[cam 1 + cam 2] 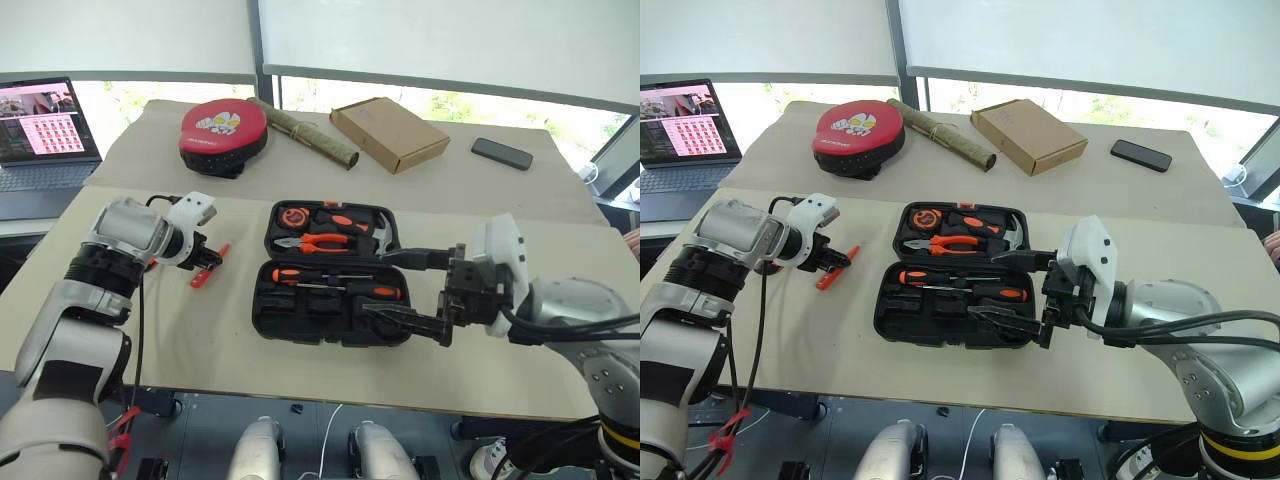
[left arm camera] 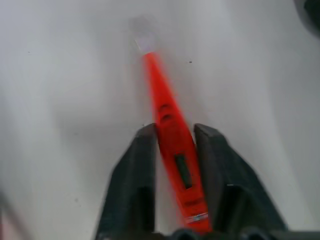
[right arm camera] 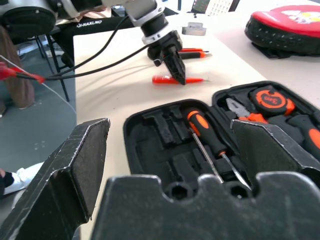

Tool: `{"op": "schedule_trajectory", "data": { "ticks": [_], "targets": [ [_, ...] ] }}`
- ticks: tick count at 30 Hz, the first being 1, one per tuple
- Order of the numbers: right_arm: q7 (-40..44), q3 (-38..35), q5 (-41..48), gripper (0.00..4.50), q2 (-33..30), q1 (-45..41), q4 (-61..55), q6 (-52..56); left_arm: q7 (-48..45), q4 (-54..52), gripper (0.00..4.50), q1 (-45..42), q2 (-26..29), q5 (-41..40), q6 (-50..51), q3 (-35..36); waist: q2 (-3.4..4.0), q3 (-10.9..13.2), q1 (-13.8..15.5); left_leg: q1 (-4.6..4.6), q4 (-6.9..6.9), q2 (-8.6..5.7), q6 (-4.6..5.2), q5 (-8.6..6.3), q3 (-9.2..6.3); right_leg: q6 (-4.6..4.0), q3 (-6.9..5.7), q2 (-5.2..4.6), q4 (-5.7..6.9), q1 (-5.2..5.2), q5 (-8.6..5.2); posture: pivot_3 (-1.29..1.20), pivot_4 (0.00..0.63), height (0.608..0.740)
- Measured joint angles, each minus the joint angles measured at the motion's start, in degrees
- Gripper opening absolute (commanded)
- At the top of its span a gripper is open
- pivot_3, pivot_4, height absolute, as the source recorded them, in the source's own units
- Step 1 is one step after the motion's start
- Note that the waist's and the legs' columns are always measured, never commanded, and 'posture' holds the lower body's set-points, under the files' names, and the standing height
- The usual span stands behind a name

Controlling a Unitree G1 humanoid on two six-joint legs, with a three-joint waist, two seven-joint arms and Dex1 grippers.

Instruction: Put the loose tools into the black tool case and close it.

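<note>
at left of centre the left gripper [image 1: 205, 262] has its fingers pressed onto the thin orange tester screwdriver [image 2: 172, 145], lying on the tan tabletop [image 1: 180, 340] — the pick-up step, by the look of it, with a lift and a carry rightward to an empty recess the next call. mid-frame the black tool case [image 1: 325, 300] lies open, two screwdrivers already seated, and at lower right the right gripper [image 1: 415, 290] hovers over it with fingers spread wide. behind — a laptop [image 1: 45, 130] at upper left, windows along the top.
</note>
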Motion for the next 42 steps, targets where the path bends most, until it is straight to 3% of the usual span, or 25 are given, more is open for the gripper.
{"op": "schedule_trajectory", "data": {
  "ticks": [5,10,13,15,21,28,42],
  "targets": [
    [-0.36,-0.96,0.18,4.50,-1.50,3.33,-1.60,-0.04,-7.32,-1.53,0.37,1.90,2.59,2.64,-7.96,-1.77,0.05,-0.03,0.05,-0.06,0.00,0.01,0.00,0.00,-0.02,0.00,0.00,0.00,0.00,-0.05,0.00,0.00,0.150,0.740],
    [0.52,-2.87,-0.95,4.50,-5.54,10.20,-3.24,-0.66,-16.01,-5.10,0.37,5.20,7.85,5.75,-22.71,-3.05,-0.05,0.03,-0.17,-0.20,0.03,0.06,0.01,0.00,-0.06,-0.01,-0.07,0.02,-0.04,-0.12,0.00,0.00,0.150,0.740],
    [2.08,-4.69,-1.35,4.50,-7.62,15.64,-4.02,-1.29,-26.08,-8.76,0.37,5.36,9.23,2.01,-37.86,2.17,-0.19,0.11,0.34,-0.33,0.08,0.09,0.01,0.00,-0.09,-0.01,-0.19,0.00,-0.15,-0.11,0.00,0.00,0.150,0.740],
    [2.49,-5.07,-1.53,4.50,-7.88,16.95,-4.08,-1.69,-33.95,-14.97,0.37,4.89,9.36,-2.44,-42.12,5.15,-0.20,0.09,0.45,-0.34,0.16,0.06,0.06,-0.03,-0.09,0.04,-0.23,-0.07,-0.26,0.00,0.03,0.00,0.150,0.740],
    [2.08,-5.08,-2.32,4.50,-7.67,17.49,-4.05,-2.84,-41.27,-22.21,0.37,3.40,3.33,-3.50,-41.24,1.31,-0.16,0.07,0.30,-0.33,0.37,0.07,0.08,-0.04,-0.14,0.10,-0.22,0.02,-0.15,0.05,0.04,0.00,0.150,0.740],
    [-0.11,-5.20,-2.18,4.50,-6.28,18.00,-4.29,-2.91,-39.95,-20.48,0.37,1.55,-2.31,7.71,-36.48,-9.79,-0.17,0.08,0.07,-0.35,0.42,0.07,0.08,-0.04,-0.22,0.11,-0.15,0.09,-0.10,0.02,0.04,0.00,0.150,0.740],
    [-2.95,-6.72,-0.41,4.50,-5.20,20.18,-6.42,-2.92,-38.45,-13.50,0.37,-0.67,-9.19,15.46,-36.24,-11.77,-0.15,0.07,0.20,-0.36,0.49,0.06,0.09,-0.04,-0.25,0.12,-0.15,0.07,-0.04,0.04,0.03,0.00,0.150,0.740]
  ]
}}
